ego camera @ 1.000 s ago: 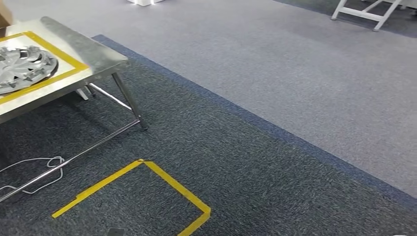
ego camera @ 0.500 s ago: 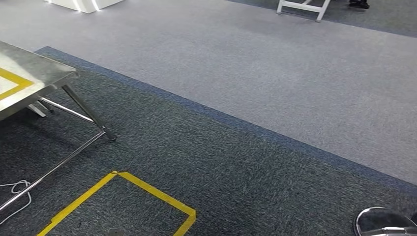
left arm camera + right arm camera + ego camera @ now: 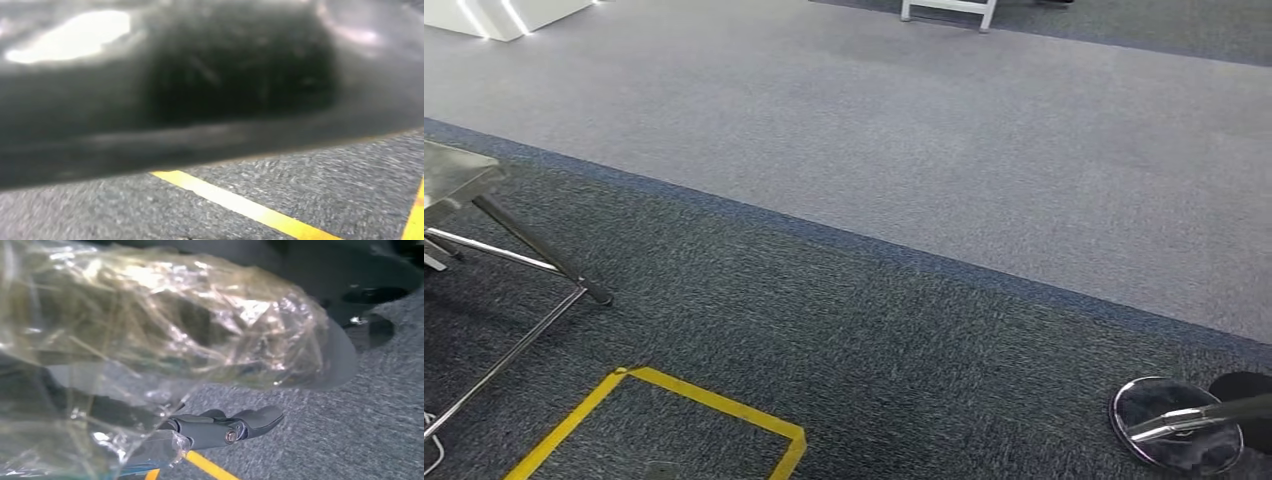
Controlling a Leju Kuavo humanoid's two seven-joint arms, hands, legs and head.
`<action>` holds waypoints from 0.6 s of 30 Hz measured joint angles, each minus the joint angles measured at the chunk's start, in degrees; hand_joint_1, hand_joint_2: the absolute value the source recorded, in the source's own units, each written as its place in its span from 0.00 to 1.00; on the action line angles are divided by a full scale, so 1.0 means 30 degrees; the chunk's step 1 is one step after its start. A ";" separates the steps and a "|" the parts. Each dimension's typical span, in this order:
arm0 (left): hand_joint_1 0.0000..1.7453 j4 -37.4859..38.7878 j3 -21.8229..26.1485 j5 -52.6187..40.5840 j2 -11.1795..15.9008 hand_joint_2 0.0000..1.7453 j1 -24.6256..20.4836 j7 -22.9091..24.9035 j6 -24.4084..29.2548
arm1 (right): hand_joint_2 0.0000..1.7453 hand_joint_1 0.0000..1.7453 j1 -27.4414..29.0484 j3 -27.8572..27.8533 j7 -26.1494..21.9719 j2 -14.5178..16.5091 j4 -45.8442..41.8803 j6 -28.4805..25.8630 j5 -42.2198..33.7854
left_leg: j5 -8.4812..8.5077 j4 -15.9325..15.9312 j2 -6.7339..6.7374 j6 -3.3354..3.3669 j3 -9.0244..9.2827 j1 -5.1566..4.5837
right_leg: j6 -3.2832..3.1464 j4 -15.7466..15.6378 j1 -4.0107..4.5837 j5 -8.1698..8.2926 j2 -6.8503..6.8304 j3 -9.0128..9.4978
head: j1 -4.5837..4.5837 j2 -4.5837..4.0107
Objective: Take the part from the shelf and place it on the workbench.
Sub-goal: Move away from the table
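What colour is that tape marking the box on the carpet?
Yellow. The tape outlines a box on the dark speckled carpet, clearest in the head view.

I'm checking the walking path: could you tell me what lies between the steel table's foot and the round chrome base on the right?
In the head view, bare dark carpet lies between the table's foot and the chrome base.

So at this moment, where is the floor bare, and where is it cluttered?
The light grey carpet is bare right across. The dark carpet is bare between the yellow tape square and the round chrome base. It is crowded at the left, around the metal table legs.
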 joint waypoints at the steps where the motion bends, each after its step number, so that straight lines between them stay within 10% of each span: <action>1: 0.00 0.0002 0.0000 -0.0011 0.0007 0.00 -0.0021 0.0000 -0.0016 | 0.00 0.00 -0.0007 0.0000 0.0024 -0.0005 0.0000 0.0025 0.0033 | -0.0012 -0.0007 0.0153 -0.0095 0.0039 -0.0018 | -0.0130 -0.0081 0.0057 -0.0025 0.0095 -0.0029 | -0.0031 0.0000; 5: 0.00 0.0002 0.0000 -0.0062 0.0018 0.00 -0.0099 0.0000 -0.0040 | 0.00 0.00 0.0045 0.0000 0.0127 -0.0069 0.0000 0.0093 0.0158 | -0.0832 0.0908 -0.0537 -0.0504 -0.0183 0.0147 | -0.0641 -0.0221 0.0019 0.0166 0.0881 0.0019 | -0.0121 0.0000; 9: 0.00 0.0004 0.0000 -0.0126 0.0029 0.00 0.0018 0.0005 -0.0040 | 0.00 0.00 -0.0003 0.0000 0.0146 -0.0118 0.0000 0.0157 0.0206 | -0.2766 0.5327 -0.1645 -0.0506 -0.2280 0.0168 | -0.0846 -0.0224 0.0077 0.0241 0.1877 0.0011 | -0.0186 0.0000; 11: 0.00 0.0004 0.0000 -0.0131 0.0029 0.00 0.0040 0.0007 -0.0042 | 0.00 0.00 0.0037 0.0000 0.0157 -0.0137 0.0000 0.0177 0.0215 | -0.1868 0.4877 -0.1727 -0.0399 -0.2244 0.0165 | -0.0850 -0.0207 0.0127 0.0242 0.2429 0.0057 | -0.0180 0.0000; 14: 0.00 0.0002 -0.0002 -0.0146 0.0060 0.00 0.0036 0.0007 -0.0049 | 0.00 0.00 -0.0006 0.0000 0.0175 -0.0153 0.0004 0.0213 0.0220 | 0.0081 0.1399 -0.2780 -0.0160 -0.0858 0.0198 | -0.0758 -0.0108 0.0177 0.0224 0.3183 0.0051 | -0.0176 0.0000; 18: 0.00 0.0000 -0.0007 -0.0149 0.0104 0.00 -0.0060 0.0029 -0.0136 | 0.00 0.00 0.0032 0.0000 0.0248 -0.0171 0.0007 0.0258 0.0253 | 0.0236 0.0217 -0.2940 0.0072 -0.0477 0.0186 | -0.0294 -0.0030 0.0064 0.0297 0.3695 -0.0408 | -0.0155 0.0000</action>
